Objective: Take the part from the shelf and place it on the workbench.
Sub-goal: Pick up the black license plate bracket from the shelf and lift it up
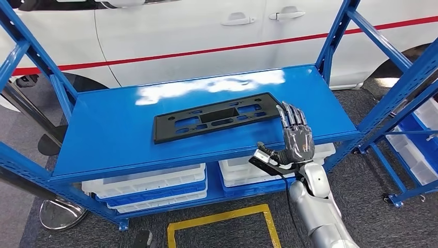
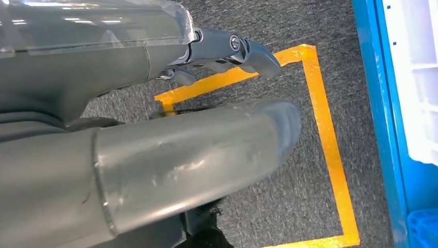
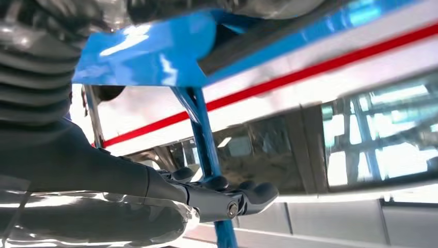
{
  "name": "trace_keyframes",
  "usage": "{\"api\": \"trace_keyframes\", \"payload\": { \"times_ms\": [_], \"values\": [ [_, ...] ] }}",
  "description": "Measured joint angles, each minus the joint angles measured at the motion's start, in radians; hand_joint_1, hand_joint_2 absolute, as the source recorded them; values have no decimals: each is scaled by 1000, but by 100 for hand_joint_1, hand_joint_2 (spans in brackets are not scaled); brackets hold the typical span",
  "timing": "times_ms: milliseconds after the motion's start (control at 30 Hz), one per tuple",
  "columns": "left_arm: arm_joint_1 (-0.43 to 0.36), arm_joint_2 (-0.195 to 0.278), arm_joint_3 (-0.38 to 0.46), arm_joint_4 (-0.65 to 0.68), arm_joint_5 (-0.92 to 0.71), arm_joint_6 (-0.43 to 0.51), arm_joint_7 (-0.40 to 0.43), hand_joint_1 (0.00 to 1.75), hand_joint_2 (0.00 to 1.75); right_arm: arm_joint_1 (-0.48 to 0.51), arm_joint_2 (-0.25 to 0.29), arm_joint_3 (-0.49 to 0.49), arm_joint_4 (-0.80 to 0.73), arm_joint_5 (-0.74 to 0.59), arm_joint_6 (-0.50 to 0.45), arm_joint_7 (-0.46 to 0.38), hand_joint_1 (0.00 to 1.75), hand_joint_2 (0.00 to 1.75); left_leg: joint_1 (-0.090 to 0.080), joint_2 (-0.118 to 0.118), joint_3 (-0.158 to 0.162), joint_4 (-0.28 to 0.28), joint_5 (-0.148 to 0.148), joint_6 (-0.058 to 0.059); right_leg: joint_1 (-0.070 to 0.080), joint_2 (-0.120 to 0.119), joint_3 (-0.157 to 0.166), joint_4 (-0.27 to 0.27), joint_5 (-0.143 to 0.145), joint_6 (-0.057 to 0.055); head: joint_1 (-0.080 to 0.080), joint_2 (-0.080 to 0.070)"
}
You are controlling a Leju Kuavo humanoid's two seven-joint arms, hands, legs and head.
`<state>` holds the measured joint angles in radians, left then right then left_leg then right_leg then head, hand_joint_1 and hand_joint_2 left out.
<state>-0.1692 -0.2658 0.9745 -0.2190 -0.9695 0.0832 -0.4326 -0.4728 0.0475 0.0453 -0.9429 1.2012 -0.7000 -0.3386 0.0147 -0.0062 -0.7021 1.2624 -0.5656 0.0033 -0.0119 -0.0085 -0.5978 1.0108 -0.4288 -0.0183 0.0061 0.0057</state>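
Observation:
A flat black plastic part [image 1: 217, 117] with several cut-outs lies across the middle of the blue shelf [image 1: 113, 139]. My right hand [image 1: 295, 135] is raised at the shelf's front right edge, fingers extended upward and close together, just right of the part's end and holding nothing. Its fingertips [image 1: 287, 110] reach close to the part's right corner; I cannot tell whether they touch it. In the right wrist view the hand [image 3: 217, 199] is seen from behind with its fingers extended. My left hand [image 2: 227, 51] hangs over the carpet with its fingers loosely extended, holding nothing.
White trays [image 1: 150, 186] sit stacked on the lower shelf. Blue uprights [image 1: 335, 31] frame the rack, with another rack [image 1: 413, 119] to the right. A white car with a red stripe [image 1: 206, 31] stands behind. Yellow tape [image 1: 222, 227] marks a square on the grey carpet.

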Motion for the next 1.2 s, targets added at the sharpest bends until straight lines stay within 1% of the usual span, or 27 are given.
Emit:
{"api": "trace_keyframes", "payload": {
  "times_ms": [33, 67, 100, 133, 200, 233, 333, 400, 433, 500, 533, 567, 600, 633, 700, 733, 767, 833, 900, 933, 1000, 1033, 1067, 1100, 1133, 1167, 1200],
  "values": [
    [2, 1, -1, 0, 1, 0, 0, 0, 0, -7, -15, 18, 14, 16, 0, 17, 0, 175, 0, 0, -19, 41, -9, -1, 1, -1, -1, 2, 0, 0, 0, 0],
    [4, 3, -1, 0, 1, 0, 0, 0, 0, -13, -28, 35, 25, 34, 0, 34, 0, 175, 0, 0, -22, 47, 0, -1, 2, -1, -2, 4, -1, 1, 0, 0],
    [5, 4, -1, 0, 1, 0, -1, 0, 0, -19, -38, 50, 31, 52, 0, 49, 0, 131, 0, 0, -3, 11, 28, 0, 2, -1, -2, 7, -2, 2, 0, 0],
    [6, 5, -2, 0, 0, 0, -2, 0, 0, -27, -49, 66, 37, 77, 0, 68, 0, 87, 0, 1, 31, -57, 65, 4, 2, -1, -2, 11, -4, 4, 0, 0],
    [5, 8, -4, 0, -2, 2, -7, 0, 0, -47, -66, 95, 45, 131, 0, 104, 0, 0, -4, 2, 92, -182, 109, 14, 5, -1, -4, 19, -9, 12, 0, 0],
    [5, 9, -6, 0, -1, 2, -10, 0, 0, -60, -73, 111, 53, 152, 0, 116, 0, 0, -6, 2, 106, -215, 116, 18, 6, 0, -7, 22, -9, 17, 0, 0],
    [5, 12, -8, 0, 15, 6, -26, 0, 0, -112, -84, 153, 94, 164, 0, 121, 0, 0, -8, 2, 108, -231, 121, 31, 5, 0, -12, 22, -6, 34, 0, 0],
    [3, 15, -8, 0, 31, 11, -37, 0, 0, -149, -84, 177, 122, 164, -1, 118, 0, 0, -4, 3, 110, -242, 130, 42, 2, 2, -26, 54, -29, 45, 1, 0],
    [2, 16, -8, 0, 38, 14, -42, 0, 0, -166, -83, 190, 135, 166, -1, 116, 0, 0, -2, 4, 111, -245, 133, 45, -1, 3, -47, 99, -56, 49, 1, 0],
    [1, 20, -5, 0, 54, 18, -50, 0, 0, -186, -79, 219, 156, 173, -1, 118, 0, 0, -2, 3, 109, -246, 135, 48, -4, 4, -107, 228, -117, 57, 1, 0],
    [2, 22, -2, 0, 62, 19, -53, 0, 0, -189, -78, 234, 162, 178, 0, 120, 0, 0, -2, 2, 108, -246, 134, 48, -6, 4, -131, 278, -131, 59, 1, 0],
    [4, 24, 0, 0, 69, 19, -57, 0, 0, -187, -77, 249, 164, 182, -1, 124, 0, 0, -2, 1, 108, -245, 134, 48, -7, 4, -140, 294, -127, 61, 1, 0],
    [6, 25, 3, 0, 75, 19, -60, 0, 0, -186, -77, 261, 163, 185, -1, 127, 0, 0, -1, -3, 109, -244, 134, 47, -9, 4, -129, 270, -104, 62, 1, 0],
    [9, 25, 5, 0, 79, 19, -61, 0, 0, -184, -77, 270, 159, 186, -1, 130, 0, 0, -1, -8, 110, -243, 133, 45, -11, 7, -103, 213, -68, 61, 1, 0],
    [13, 24, 7, 0, 80, 22, -59, 0, 0, -176, -78, 279, 139, 184, -1, 131, 0, 0, -1, -18, 109, -239, 130, 38, -14, 32, -39, 78, -15, 58, 1, 0],
    [16, 24, 8, 0, 77, 23, -55, 0, 0, -168, -79, 279, 126, 183, -1, 131, 0, 0, -2, -23, 107, -239, 130, 32, -13, 42, -20, 38, -5, 56, 1, 0],
    [19, 23, 8, 0, 72, 25, -49, 0, 0, -156, -80, 277, 110, 182, -1, 130, 0, 0, -1, -28, 105, -239, 131, 26, -11, 49, -12, 19, -6, 52, 1, 0],
    [29, 24, 8, 0, 58, 24, -38, 0, 0, -129, -81, 265, 75, 183, -1, 124, 0, 0, -1, -38, 103, -243, 133, 13, -8, 37, -10, 15, -6, 42, 1, 0],
    [41, 27, 8, 0, 45, 22, -32, 0, 0, -109, -82, 247, 40, 182, -1, 116, 0, 0, -1, -33, 94, -223, 118, 4, -11, 22, -5, 6, -3, 26, 0, 0],
    [44, 29, 8, 0, 41, 21, -30, 0, 0, -104, -83, 239, 26, 182, -1, 113, 0, 0, -1, -24, 76, -183, 95, 2, -12, 12, -2, 1, -1, 17, 0, 0],
    [48, 33, 7, 0, 37, 20, -28, 0, 0, -93, -85, 229, 9, 181, -1, 111, 0, 0, 0, -8, 14, -53, 30, 0, -8, -5, 0, 0, -3, 6, -1, 0],
    [50, 35, 7, 0, 34, 19, -25, 0, 0, -86, -85, 225, 2, 182, -1, 111, 0, 0, 1, -4, -18, 13, 5, -2, -5, -15, 0, 2, -5, 4, 0, 0],
    [52, 39, 6, 0, 27, 19, -17, 0, 0, -78, -85, 221, -5, 182, -1, 109, 0, 0, 1, -3, -36, 49, -1, -2, -2, -24, 0, 3, -7, 3, 0, 0],
    [55, 46, 3, 0, 13, 19, -1, 0, 0, -70, -85, 216, -14, 182, -1, 105, 0, 0, 0, -1, -36, 49, 10, -2, -1, -33, 0, 6, -9, 2, 0, 0],
    [59, 55, -3, 0, -9, 17, 22, 0, 0, -64, -85, 209, -24, 183, -1, 98, 0, 0, 0, 3, -15, 8, 38, 0, 0, -42, 1, 10, -12, 3, 0, 0],
    [63, 67, -13, 0, -38, 13, 51, 0, 0, -60, -85, 199, -35, 182, -1, 88, 0, 0, -1, 14, 20, -61, 75, 3, 1, -50, 2, 14, -16, 5, 0, 0],
    [67, 80, -27, 0, -70, 5, 78, 0, 0, -59, -85, 189, -44, 182, -1, 78, 0, 0, -5, 33, 55, -130, 99, 7, 3, -58, 2, 19, -20, 8, -1, 0]
  ]
}}
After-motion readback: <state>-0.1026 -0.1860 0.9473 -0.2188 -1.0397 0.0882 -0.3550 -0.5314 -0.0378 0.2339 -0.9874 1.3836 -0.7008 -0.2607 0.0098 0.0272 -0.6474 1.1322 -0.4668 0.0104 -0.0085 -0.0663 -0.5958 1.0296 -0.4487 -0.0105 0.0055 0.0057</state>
